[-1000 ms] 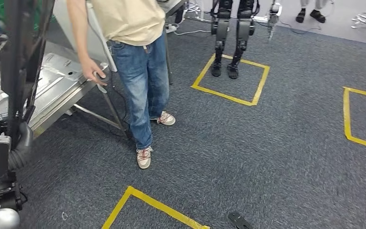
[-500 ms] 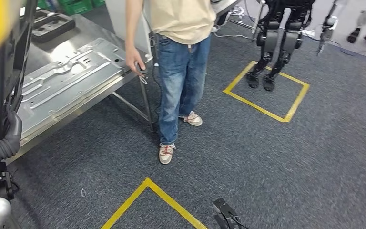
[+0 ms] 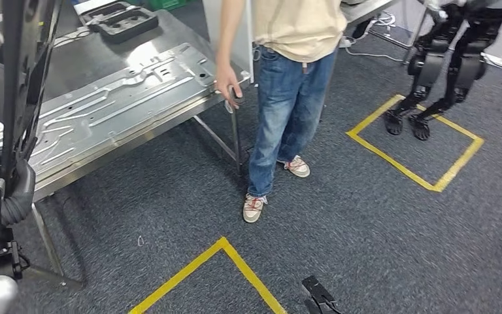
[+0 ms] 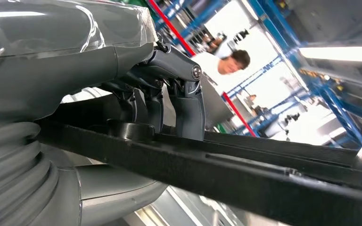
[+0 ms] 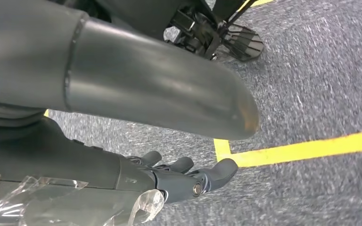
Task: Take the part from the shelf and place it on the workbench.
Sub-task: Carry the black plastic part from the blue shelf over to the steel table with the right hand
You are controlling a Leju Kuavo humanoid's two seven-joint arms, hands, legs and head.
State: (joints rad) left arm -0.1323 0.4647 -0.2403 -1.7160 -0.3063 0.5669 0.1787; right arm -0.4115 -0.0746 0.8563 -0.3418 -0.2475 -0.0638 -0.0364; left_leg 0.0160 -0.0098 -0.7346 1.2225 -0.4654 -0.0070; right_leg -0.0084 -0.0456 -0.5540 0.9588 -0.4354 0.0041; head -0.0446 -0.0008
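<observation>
The part (image 3: 23, 78) is a long black frame standing upright at the left edge of the head view. My left hand (image 3: 16, 190) grips it low down. In the left wrist view its dark fingers (image 4: 188, 103) wrap over the black bar of the part (image 4: 226, 179). The workbench (image 3: 85, 65) is a steel table ahead on the left, with a stamped metal sheet (image 3: 111, 108) lying on it. My right hand (image 5: 179, 179) hangs over the grey carpet with its fingers apart and nothing in it.
A person (image 3: 294, 72) in jeans stands at the bench's near corner, a small dark device in one hand. A black moulded tray (image 3: 121, 19) lies at the bench's far end. Another humanoid robot (image 3: 444, 65) stands in a yellow tape square (image 3: 418, 150). More tape (image 3: 216, 268) marks the carpet close by.
The camera has turned left: the workbench has come further into the picture, and the person and the other robot have slid right. My left hand still grips the part.
</observation>
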